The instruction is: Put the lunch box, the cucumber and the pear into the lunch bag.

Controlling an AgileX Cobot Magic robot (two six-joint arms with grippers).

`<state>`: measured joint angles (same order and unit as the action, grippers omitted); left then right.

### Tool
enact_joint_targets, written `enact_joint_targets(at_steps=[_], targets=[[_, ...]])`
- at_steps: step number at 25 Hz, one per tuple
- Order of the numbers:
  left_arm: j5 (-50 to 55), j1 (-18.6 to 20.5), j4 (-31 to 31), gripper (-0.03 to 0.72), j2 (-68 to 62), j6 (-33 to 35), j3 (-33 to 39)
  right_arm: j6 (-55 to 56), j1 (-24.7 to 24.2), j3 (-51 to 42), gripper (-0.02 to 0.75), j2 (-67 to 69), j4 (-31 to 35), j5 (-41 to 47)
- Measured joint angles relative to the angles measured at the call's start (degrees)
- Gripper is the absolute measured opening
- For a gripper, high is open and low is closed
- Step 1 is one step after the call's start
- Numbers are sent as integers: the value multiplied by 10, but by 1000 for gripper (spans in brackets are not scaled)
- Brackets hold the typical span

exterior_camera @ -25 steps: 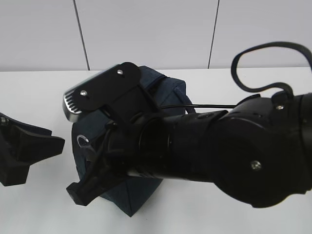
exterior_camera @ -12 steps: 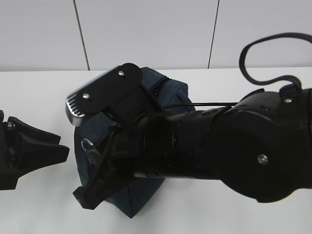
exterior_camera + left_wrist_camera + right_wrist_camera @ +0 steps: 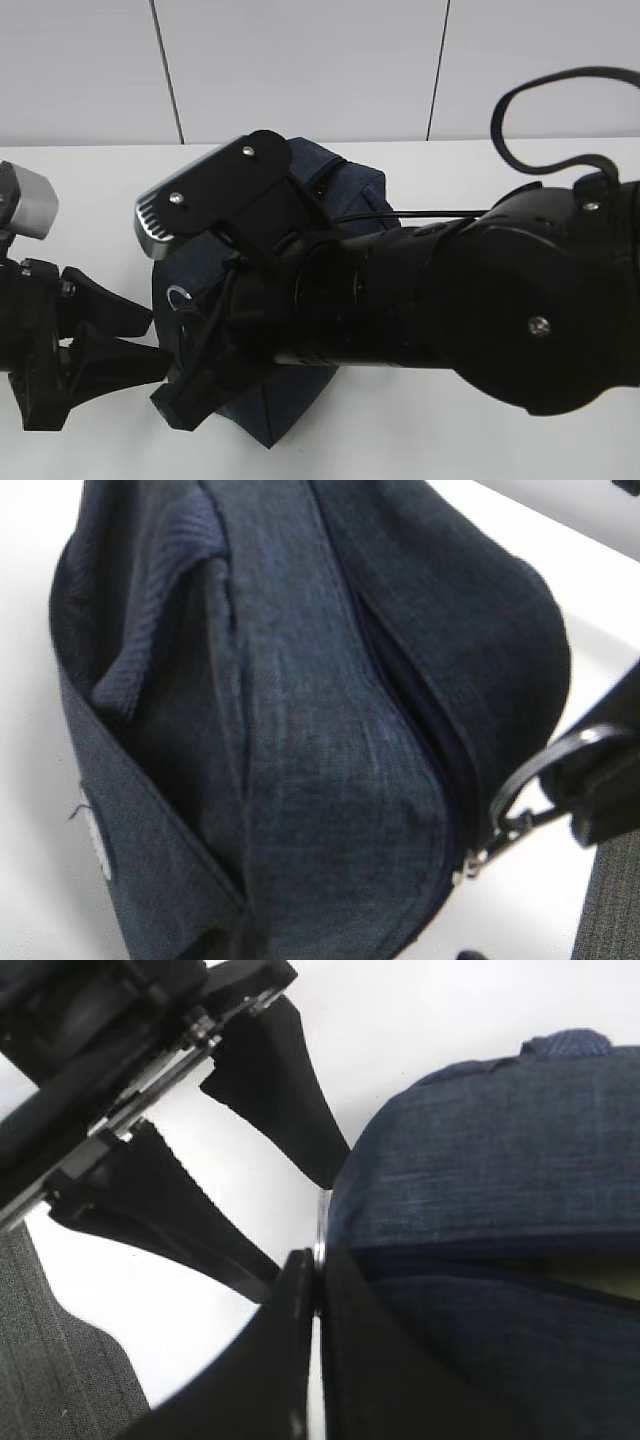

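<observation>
The dark navy lunch bag point(image 3: 345, 185) stands mid-table, mostly covered by my right arm point(image 3: 420, 310). In the left wrist view the lunch bag point(image 3: 330, 730) fills the frame, its zipper running to a metal ring pull point(image 3: 522, 780). My right gripper point(image 3: 318, 1252) is shut on that ring pull point(image 3: 178, 296) at the bag's left end. My left gripper point(image 3: 156, 343) stands open just left of the bag, and the right wrist view shows its fingertips point(image 3: 330, 1165) close to the fabric. The lunch box, cucumber and pear are hidden. A pale sliver point(image 3: 590, 1282) shows in the zipper gap; I cannot tell what it is.
The bag rests on a white table point(image 3: 90, 190) with a white panelled wall behind. A black cable loop point(image 3: 560, 80) rises at the upper right. The bulky right arm blocks the middle and right of the exterior view.
My left gripper has moved right toward the bag's end and opened wider, and its grey wrist camera has come into view. The right arm shifted slightly, then held still.
</observation>
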<state>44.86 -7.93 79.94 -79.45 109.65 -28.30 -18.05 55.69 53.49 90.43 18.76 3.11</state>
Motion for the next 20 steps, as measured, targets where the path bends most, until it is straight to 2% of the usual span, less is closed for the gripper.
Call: enact_joint_targets(at_steps=[5, 11, 12, 13, 15, 16, 17, 20], targets=[[-25, -25, 36, 459, -19, 11, 0, 0, 0, 0, 6, 0, 0, 1], [-43, -58, 97, 458, -47, 21, 0, 0, 0, 0, 6, 0, 0, 1], [-43, -60, 110, 424, -52, 22, 0, 0, 0, 0, 6, 0, 0, 2], [-44, -60, 119, 355, -57, 25, -1, -1, 0, 0, 6, 0, 0, 2], [-46, -60, 126, 160, -65, 37, -1, -1, 0, 0, 6, 0, 0, 2], [-47, -61, 126, 88, -67, 40, -1, -1, 0, 0, 6, 0, 0, 3], [-47, -62, 124, 46, -67, 42, -1, -1, 0, 0, 6, 0, 0, 3], [-47, -63, 118, 9, -67, 44, -1, -1, -6, 0, 6, 0, 9, 1]])
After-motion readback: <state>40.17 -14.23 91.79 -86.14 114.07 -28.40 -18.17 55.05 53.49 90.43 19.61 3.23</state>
